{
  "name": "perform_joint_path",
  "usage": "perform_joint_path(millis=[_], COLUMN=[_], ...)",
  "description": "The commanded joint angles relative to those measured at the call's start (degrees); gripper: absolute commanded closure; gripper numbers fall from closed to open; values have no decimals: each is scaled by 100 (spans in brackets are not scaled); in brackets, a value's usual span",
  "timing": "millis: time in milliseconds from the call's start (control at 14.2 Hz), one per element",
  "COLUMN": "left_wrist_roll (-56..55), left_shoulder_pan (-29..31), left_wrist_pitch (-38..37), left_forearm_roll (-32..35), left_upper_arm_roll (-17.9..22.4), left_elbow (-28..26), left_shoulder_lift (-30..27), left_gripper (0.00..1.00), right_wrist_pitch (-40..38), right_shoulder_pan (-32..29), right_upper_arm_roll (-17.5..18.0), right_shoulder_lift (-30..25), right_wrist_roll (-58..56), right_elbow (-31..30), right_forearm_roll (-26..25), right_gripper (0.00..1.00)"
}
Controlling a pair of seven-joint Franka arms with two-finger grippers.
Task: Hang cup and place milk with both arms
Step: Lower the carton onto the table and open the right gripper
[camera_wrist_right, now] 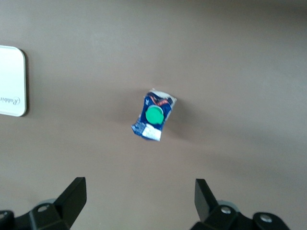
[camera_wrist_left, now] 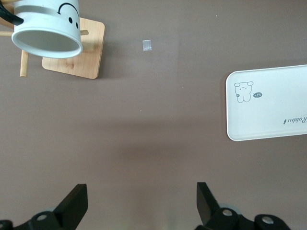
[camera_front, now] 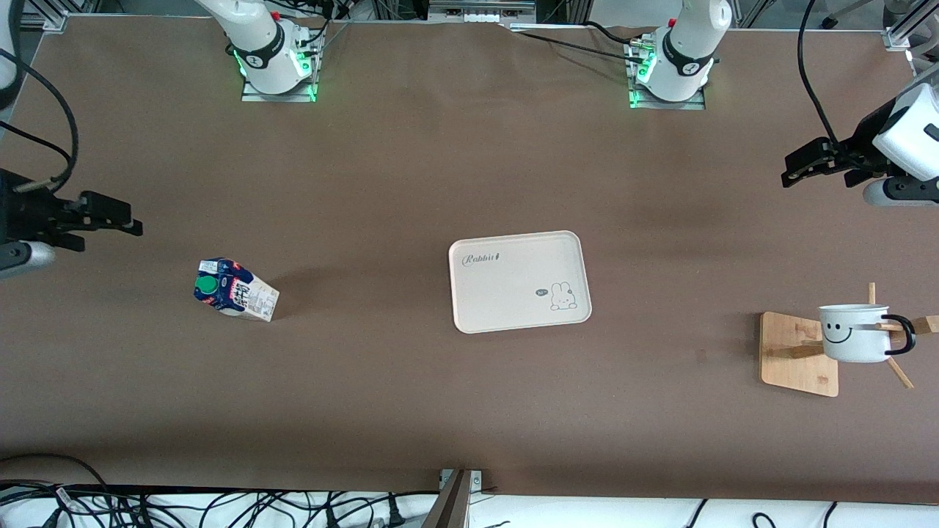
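The white cup [camera_front: 855,334] with the smiley face hangs by its black handle on a peg of a wooden rack [camera_front: 788,352] at the left arm's end of the table. It also shows in the left wrist view [camera_wrist_left: 48,28]. The dark blue milk carton [camera_front: 233,290] with the green cap stands on the table toward the right arm's end, and shows in the right wrist view [camera_wrist_right: 154,115]. My left gripper [camera_front: 794,170] is open and empty above the table, apart from the rack; its fingers show wide apart [camera_wrist_left: 142,201]. My right gripper [camera_front: 126,220] is open and empty, apart from the milk [camera_wrist_right: 140,199].
A cream tray [camera_front: 519,281] with a rabbit print lies in the middle of the table, also in the left wrist view [camera_wrist_left: 273,103] and the right wrist view [camera_wrist_right: 10,81]. A small grey patch [camera_wrist_left: 147,45] lies on the table by the rack. Cables run along the table's front edge.
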Motion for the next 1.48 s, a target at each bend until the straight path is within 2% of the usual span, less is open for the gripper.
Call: perform_joint_path(millis=[0, 353, 494, 706, 847, 1059, 1412], left_wrist_roll=[-22, -40, -40, -49, -49, -49, -49], left_shoulder_pan=[-1, 8, 8, 8, -1, -1, 8], left_wrist_pitch=[-124, -124, -124, -124, -124, -124, -124], left_forearm_roll=[109, 109, 109, 100, 109, 109, 109], left_upper_arm_roll=[-27, -27, -27, -27, -27, -27, -27], left_elbow=[140, 140, 140, 140, 140, 140, 140], left_shoulder_lift=[35, 44, 44, 44, 44, 44, 44], left_gripper=[0, 0, 0, 0, 0, 0, 0], right_wrist_pitch=[-316, -18, 8, 298, 692, 266, 351], right_shoulder_pan=[-37, -19, -298, -424, -476, -494, -494], right_upper_arm_roll=[13, 57, 83, 408, 417, 417, 408], right_shoulder_lift=[-157, -244, -410, -797, -1227, -1334, -1238], right_wrist_roll=[138, 391, 419, 463, 594, 630, 419], right_elbow=[46, 82, -58, -690, -1279, -1369, -1307], right_forearm_roll=[-287, -893, -816, -841, -885, -859, -920], right_gripper=[0, 0, 0, 0, 0, 0, 0])
